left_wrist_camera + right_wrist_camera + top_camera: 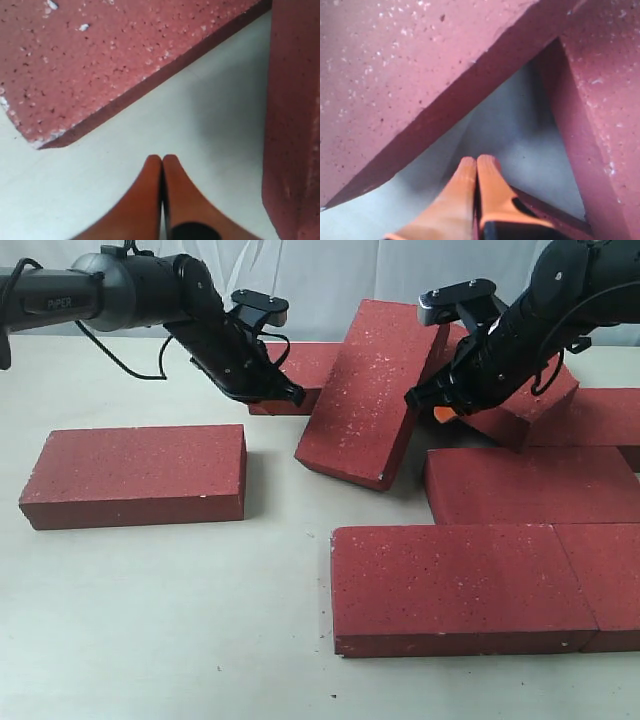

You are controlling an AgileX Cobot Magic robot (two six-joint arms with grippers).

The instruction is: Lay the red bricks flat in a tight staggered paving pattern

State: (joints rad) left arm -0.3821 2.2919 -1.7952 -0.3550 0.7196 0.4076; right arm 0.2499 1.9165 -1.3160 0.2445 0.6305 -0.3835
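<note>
**Leaning brick can fall and scatter the row**

Most of the red bricks lie flat on the table, but one tilted brick leans on those at the back. If you push it from one side only, it may drop hard and knock its flat neighbours apart. Your right gripper, fingers pressed together and empty, points into the gap under its raised edge. The left gripper, also closed and empty, angles down just beside its other side.
</note>
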